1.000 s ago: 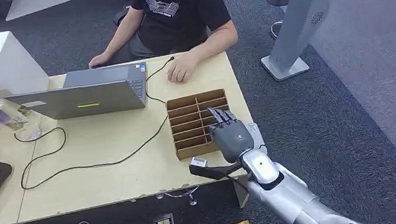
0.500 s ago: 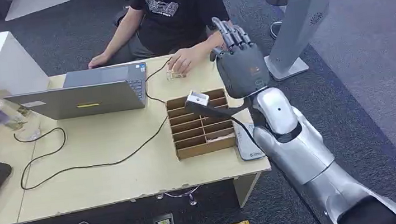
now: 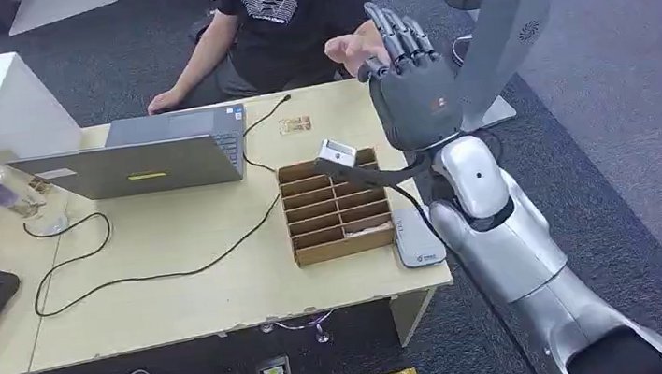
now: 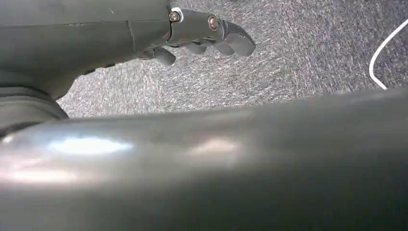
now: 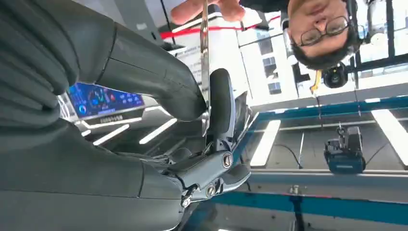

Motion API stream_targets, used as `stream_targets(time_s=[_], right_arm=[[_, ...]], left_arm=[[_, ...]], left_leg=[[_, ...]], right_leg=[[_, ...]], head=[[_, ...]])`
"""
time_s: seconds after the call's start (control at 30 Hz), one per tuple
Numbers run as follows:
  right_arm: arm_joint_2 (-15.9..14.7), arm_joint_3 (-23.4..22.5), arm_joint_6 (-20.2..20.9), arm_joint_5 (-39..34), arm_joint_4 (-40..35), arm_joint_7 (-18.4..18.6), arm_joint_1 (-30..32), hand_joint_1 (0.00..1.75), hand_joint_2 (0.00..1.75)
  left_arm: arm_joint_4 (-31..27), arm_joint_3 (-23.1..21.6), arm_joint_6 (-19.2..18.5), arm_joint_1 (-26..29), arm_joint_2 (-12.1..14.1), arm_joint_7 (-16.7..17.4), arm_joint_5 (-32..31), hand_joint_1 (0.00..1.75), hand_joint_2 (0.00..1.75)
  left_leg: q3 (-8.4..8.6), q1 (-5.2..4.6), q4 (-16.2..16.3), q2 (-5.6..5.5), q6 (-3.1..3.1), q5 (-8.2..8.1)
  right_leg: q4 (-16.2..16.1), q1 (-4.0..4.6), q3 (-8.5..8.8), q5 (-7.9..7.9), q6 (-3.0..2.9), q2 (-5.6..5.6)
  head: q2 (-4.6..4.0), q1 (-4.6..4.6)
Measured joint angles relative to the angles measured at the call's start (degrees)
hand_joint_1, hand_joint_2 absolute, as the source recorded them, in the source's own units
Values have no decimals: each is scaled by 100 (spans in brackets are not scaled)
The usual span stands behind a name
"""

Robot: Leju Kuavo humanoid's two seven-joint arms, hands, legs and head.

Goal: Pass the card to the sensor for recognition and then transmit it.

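Looks like the handover step: right hand (image 3: 411,93) is pinching the card (image 5: 205,57) between thumb and fingers (image 5: 220,103), raised toward the person's hand (image 3: 351,50), so next I'd guess it's loosening once they're gripping it.

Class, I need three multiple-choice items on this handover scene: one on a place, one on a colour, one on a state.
1. Where does the laptop stand?
A. on the table
B. on the floor
C. in the box

2. What colour is the bottle cap?
A. red
B. purple
C. green

3. What is the right hand doing?
A. lying flat on the table
B. hanging at the floor
C. holding a card raised towards a person

Answers: 1 A, it sits on the table. 2 B, the cap is purple. 3 C, the wrist view shows the card pinched edge-on, the person's hand at its far end.
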Motion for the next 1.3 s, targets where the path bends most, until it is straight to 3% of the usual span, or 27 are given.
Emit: stream_targets(time_s=[0.3, 0.67, 0.7, 0.73, 1.17, 1.2, 1.3], right_arm=[[452, 24, -402, 503, 1624, -94, -893, 175, 175], [870, 105, -402, 661, 3006, 50, -1179, 175, 175], [883, 105, -400, 663, 3080, 52, -1193, 103, 175], [892, 105, -400, 663, 3135, 55, -1203, 0, 175], [931, 168, -660, 735, 3581, 133, -1282, 0, 175], [925, 168, -660, 733, 3605, 129, -1298, 0, 0], [909, 175, -691, 737, 3663, 116, -1316, 0, 0]], left_arm=[[-2, -18, 0, -24, -2, -31, 19, 0, 0], [0, -20, -11, -51, -15, -28, 96, 0, 0], [0, -20, -17, -51, -15, -28, 98, 0, 0], [0, -20, -17, -51, -15, -28, 101, 0, 0], [0, -29, -37, -45, -15, -28, 140, 0, 0], [0, -33, -37, -48, -15, -28, 140, 0, 0], [0, -52, -46, -51, -15, -28, 140, 0, 0]], left_leg=[[-3, 2, 0, -1, 0, 1], [-5, 2, 0, -2, 0, 1], [-5, 2, 0, -2, 0, 1], [-5, 2, 0, -2, 0, 1], [-4, 2, 1, -1, 0, 1], [-4, 2, 1, -1, 0, 1], [-4, 2, 1, -1, 0, 1]], right_leg=[[1, 2, -1, 0, 0, -6], [0, 2, -2, -2, -2, -8], [0, 2, -3, -2, -2, -7], [0, 2, -3, -2, -2, -7], [0, 2, -7, -1, -2, -1], [0, 2, -7, -1, -2, -1], [0, 2, -7, -1, -2, -1]], head=[[0, 0], [0, 0], [0, 0], [0, 0], [0, 0], [0, 0], [0, 0]])
